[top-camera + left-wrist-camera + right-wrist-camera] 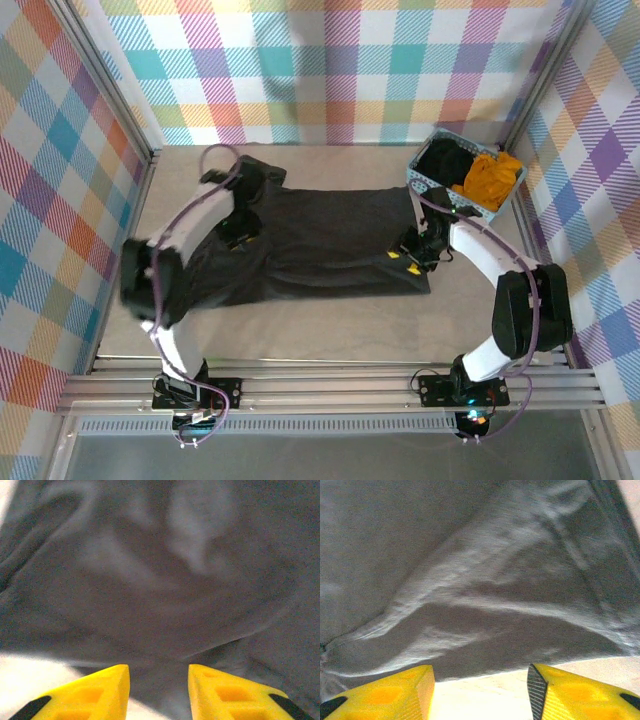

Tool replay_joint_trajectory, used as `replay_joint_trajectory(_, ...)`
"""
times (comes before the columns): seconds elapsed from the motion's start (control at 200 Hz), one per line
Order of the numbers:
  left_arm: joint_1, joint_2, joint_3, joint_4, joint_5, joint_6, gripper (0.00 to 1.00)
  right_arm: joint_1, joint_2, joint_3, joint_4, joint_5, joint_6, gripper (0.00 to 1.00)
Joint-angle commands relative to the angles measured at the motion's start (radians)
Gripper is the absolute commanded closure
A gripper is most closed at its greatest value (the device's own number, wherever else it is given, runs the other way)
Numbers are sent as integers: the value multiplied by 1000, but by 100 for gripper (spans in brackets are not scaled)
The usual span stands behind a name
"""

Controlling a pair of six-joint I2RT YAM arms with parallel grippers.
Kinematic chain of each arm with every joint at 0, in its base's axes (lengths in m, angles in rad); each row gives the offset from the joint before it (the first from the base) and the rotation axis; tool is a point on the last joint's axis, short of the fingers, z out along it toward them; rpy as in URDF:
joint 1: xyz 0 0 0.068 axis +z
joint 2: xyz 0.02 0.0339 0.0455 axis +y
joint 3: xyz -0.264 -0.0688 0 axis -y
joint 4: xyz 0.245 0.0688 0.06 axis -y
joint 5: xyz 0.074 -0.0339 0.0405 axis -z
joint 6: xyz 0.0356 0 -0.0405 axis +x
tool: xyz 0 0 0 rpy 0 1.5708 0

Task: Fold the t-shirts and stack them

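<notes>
Judging the charcoal t-shirt [320, 235], we expect limp, light cloth that sags and creases but will not slip or break. It is best pinched at a hem corner or a shoulder, both layers together. It lies spread out mid-desk [330, 325], its long axis running left to right: collar and sleeves toward the left arm, hem toward the right, near the blue basket [420, 182] holding the black t-shirt [440, 160] and orange t-shirt [490, 178]. Our left tool [159, 670] stands apart over the cloth, clamping nothing we can see. Our right tool [480, 671] stands apart too, at the hem edge, bare desk between its jaws.
</notes>
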Motion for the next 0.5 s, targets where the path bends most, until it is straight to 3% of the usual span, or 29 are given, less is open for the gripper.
replay_joint_trajectory(0.0, 113, -70, -224, 93, 102, -113, 69, -12, 41, -4, 13, 14, 15, 48)
replay_joint_trajectory(0.195, 314, -46, -369, 215, 105, -127, 73, -17, 174, 21, -21, 49, -2, 51)
replay_joint_trajectory(0.495, 460, 58, -330, 193, -28, -20, 77, -17, 212, 36, -128, 148, -3, 51)
